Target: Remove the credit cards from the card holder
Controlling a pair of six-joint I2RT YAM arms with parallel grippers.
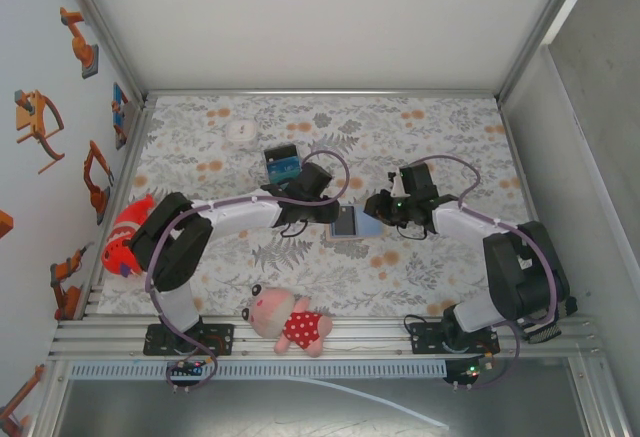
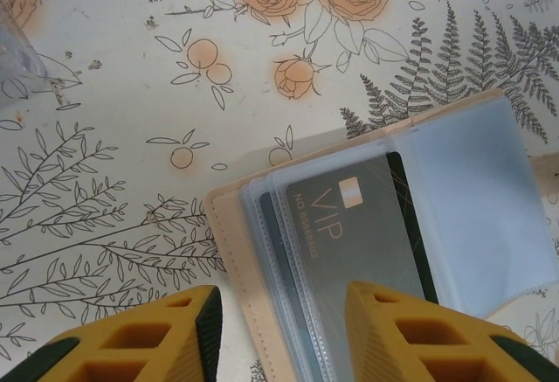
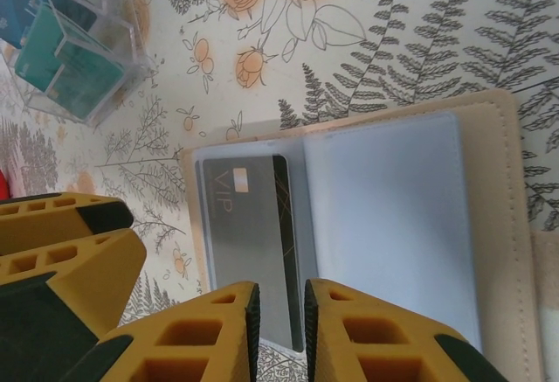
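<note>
White tubular arms (image 1: pixel 235 215) with black joints (image 1: pixel 175 237), purple cables (image 1: pixel 345 172) looping alongside; left gripper (image 2: pixel 281 290) and right gripper (image 3: pixel 281 288) carry yellow hollow-celled fingers (image 2: pixel 410 338) with black pads (image 2: pixel 210 325)

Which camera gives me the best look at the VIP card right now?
Left wrist: the VIP card is largest there, lettering and chip readable through its clear sleeve. Right wrist shows it smaller, inside the open card holder. Top external shows the card holder as a small patch; the card's lettering cannot be made out.
</note>
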